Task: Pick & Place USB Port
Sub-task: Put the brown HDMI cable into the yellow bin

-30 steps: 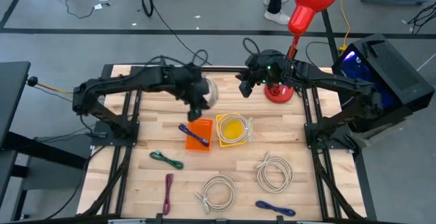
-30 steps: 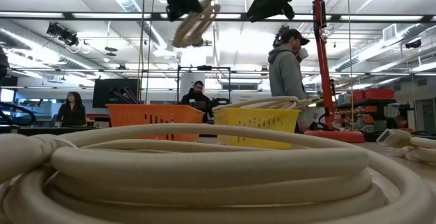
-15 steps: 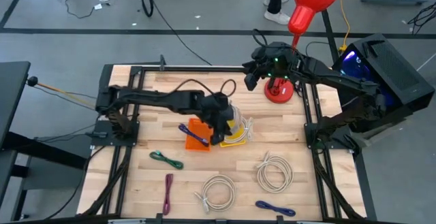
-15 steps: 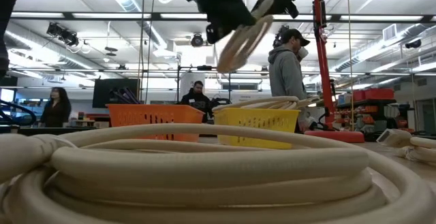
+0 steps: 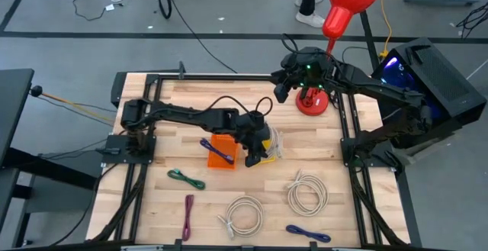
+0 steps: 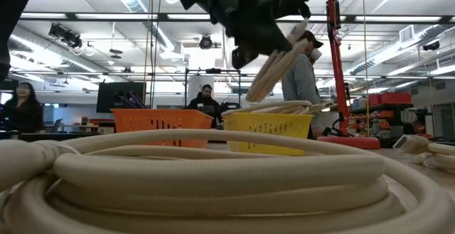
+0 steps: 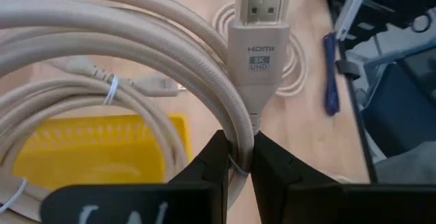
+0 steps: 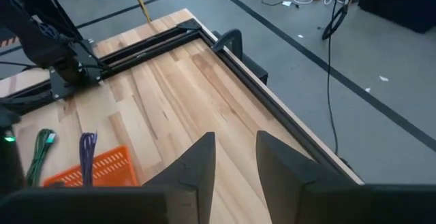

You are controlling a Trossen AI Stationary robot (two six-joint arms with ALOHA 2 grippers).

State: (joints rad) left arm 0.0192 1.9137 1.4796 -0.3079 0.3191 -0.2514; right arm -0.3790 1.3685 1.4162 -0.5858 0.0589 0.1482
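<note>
Wooden table (image 5: 168,106): two baskets (image 5: 223,150), loose cables (image 5: 306,192).

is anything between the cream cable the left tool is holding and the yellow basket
Nothing visible does. The left tool grips the coiled cream cable directly above the yellow basket, which already holds another cream coil, so it would land on that.

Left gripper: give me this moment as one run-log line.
left gripper: shut on beige HDMI cable | over yellow basket | right gripper: open, waiting at table's far edge
</note>
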